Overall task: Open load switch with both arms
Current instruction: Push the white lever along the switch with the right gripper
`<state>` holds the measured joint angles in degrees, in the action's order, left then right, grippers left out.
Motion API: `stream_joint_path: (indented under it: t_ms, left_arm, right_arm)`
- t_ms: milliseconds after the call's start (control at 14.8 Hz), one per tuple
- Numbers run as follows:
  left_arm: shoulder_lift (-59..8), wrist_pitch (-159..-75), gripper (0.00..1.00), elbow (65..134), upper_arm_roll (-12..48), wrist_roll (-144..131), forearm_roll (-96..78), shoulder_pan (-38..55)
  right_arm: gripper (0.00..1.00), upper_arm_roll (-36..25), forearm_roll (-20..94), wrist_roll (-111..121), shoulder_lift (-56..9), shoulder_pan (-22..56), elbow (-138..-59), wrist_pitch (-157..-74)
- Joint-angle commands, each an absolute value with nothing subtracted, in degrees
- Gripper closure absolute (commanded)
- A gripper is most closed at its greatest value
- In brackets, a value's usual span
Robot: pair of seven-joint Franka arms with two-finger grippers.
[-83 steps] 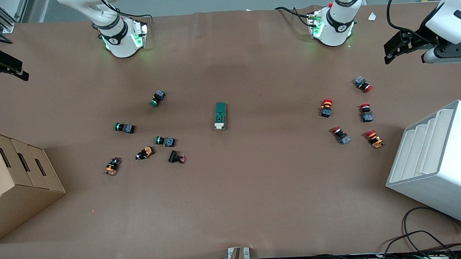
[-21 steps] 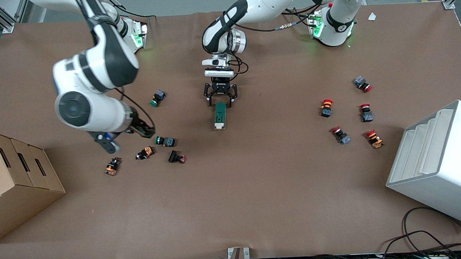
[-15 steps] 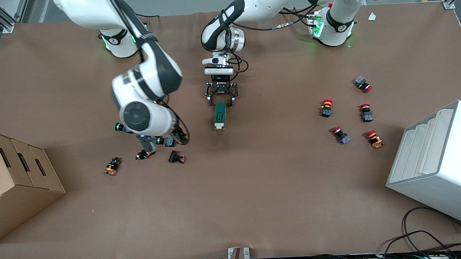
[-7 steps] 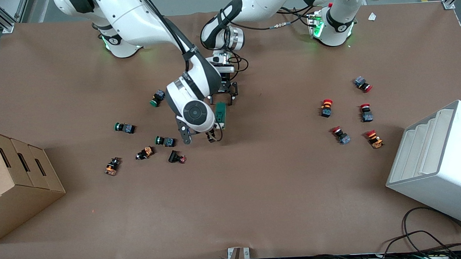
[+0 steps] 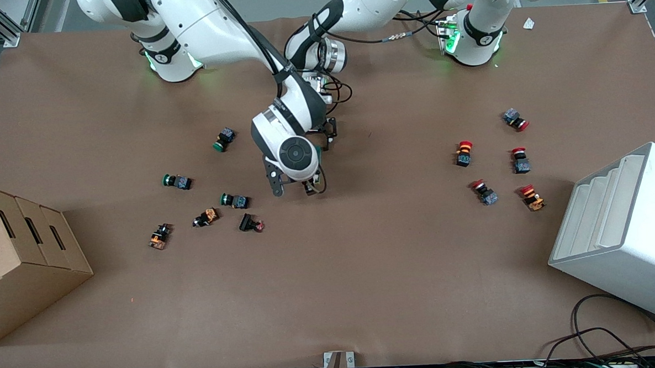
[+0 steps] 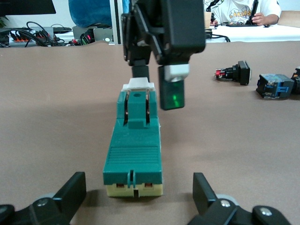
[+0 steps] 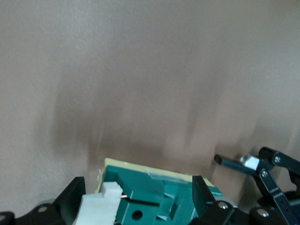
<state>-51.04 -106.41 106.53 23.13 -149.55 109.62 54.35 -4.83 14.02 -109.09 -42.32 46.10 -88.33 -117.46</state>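
The load switch (image 6: 134, 149) lies lengthwise between both spread end effectors: left end effector (image 6: 136, 201) at its base, right end effector (image 7: 138, 199) over the toggle.

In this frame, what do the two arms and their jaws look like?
Both are glossy white jointed arms with black bands, black cables and green-lit bases. The right arm shows a round grey joint cap; the left arm trails looped cables. Each carries black two-finger jaws.

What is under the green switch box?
Only the brown table shows around the load switch. Its underside is hidden. The right end effector hangs over its white toggle.
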Motion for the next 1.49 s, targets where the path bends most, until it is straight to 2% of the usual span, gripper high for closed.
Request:
stream_joint_path:
  t_ms: [0, 339, 609, 1422]
  left_arm:
    - [-53.1, -106.9, 0.0, 105.1, 22.8, -152.4, 111.0, 55.6]
    - [-53.4, -106.9, 0.0, 105.1, 22.6, -152.1, 111.2, 55.9]
    - [-53.4, -106.9, 0.0, 105.2, 22.6, -152.4, 111.2, 55.9]
    - [-52.9, -106.9, 0.0, 105.2, 22.1, -151.9, 111.4, 55.6]
  right_arm:
    - [0.0, -5.0, 17.9, -109.7, -41.9, 46.8, -87.7, -115.4]
    - [0.0, -5.1, 18.5, -109.1, -41.7, 46.1, -81.4, -100.4]
    - [0.0, -5.1, 18.5, -109.1, -40.8, 46.1, -81.7, -98.5]
    - [0.0, -4.9, 19.8, -107.8, -41.3, 48.7, -86.6, -99.6]
